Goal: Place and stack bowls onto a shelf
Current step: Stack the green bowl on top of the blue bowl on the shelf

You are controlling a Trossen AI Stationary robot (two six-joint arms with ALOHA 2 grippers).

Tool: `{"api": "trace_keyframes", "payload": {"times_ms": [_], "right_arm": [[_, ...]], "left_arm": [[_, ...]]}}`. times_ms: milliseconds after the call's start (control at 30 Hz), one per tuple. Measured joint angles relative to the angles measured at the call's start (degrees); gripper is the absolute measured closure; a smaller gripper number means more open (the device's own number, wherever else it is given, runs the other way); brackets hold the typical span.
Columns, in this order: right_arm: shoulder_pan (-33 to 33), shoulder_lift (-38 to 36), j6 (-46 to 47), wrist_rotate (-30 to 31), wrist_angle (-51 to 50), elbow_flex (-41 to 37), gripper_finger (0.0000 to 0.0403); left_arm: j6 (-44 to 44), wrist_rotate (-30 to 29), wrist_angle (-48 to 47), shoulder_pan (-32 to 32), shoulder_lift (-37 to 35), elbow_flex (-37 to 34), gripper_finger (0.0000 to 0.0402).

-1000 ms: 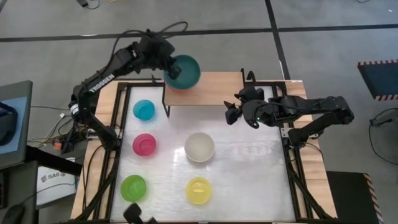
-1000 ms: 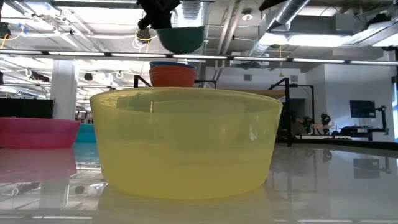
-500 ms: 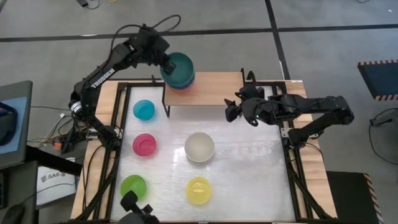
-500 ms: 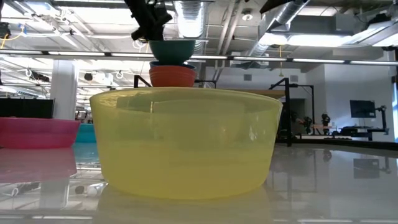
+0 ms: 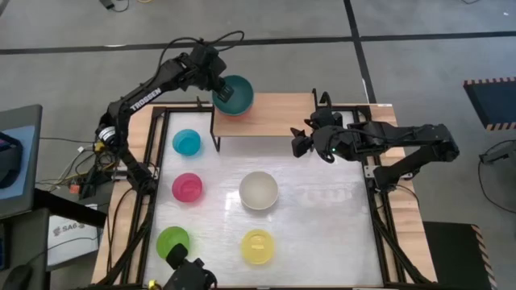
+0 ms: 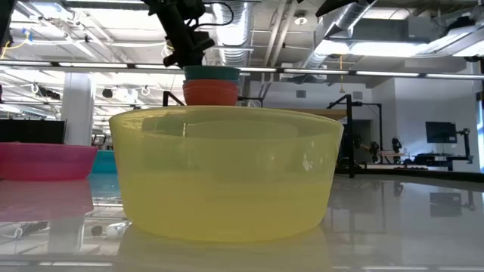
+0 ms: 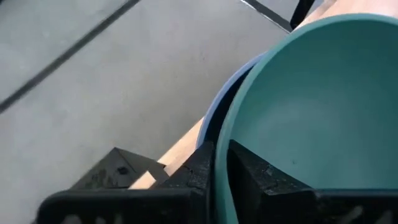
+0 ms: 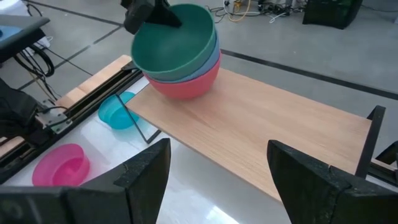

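My left gripper [image 5: 219, 89] is at the far left end of the shelf [image 5: 274, 117], its 2 fingers [image 7: 205, 171] pinched onto the rim of the teal bowl [image 5: 235, 94], 1 finger inside the wall and 1 outside. That teal bowl sits nested in the blue bowl [image 8: 211, 62], which in turn sits in the red bowl [image 8: 186, 87], so a stack of 3 stands on the wooden top near its left corner; in the low view the teal rim shows just above the red one, with the blue almost hidden between them. My right gripper [image 5: 300, 143] hangs near the front edge of the shelf toward its right end, its fingers [image 8: 143, 174] spread wide with nothing between them, facing the stack across the bare wood. On the white table [image 5: 322, 225] in front of the shelf lie 5 more bowls, each apart from the others: the cyan bowl [image 5: 186, 142] just beside the shelf's left leg, the magenta bowl [image 5: 187, 188] nearer the front, the lime green bowl [image 5: 172, 241] nearer still, the white bowl [image 5: 259, 190] around the middle, and the yellow bowl [image 5: 258, 246] in front of it, close to the low camera.
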Motion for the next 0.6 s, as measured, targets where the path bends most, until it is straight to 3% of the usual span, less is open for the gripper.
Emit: {"api": "trace_keyframes", "payload": {"times_ms": [333,600], "right_arm": [[0.00,0.00,0.00,-1.16,0.02,-0.02,0.0112],[-0.19,0.02,-0.01,-3.82,-2.13,-0.02,0.0112]], "left_arm": [[-1.00,0.28,-2.30,0.23,1.30,0.40,0.0292],[0.60,-0.71,-2.49,0.15,0.83,9.10,0.0273]]}}
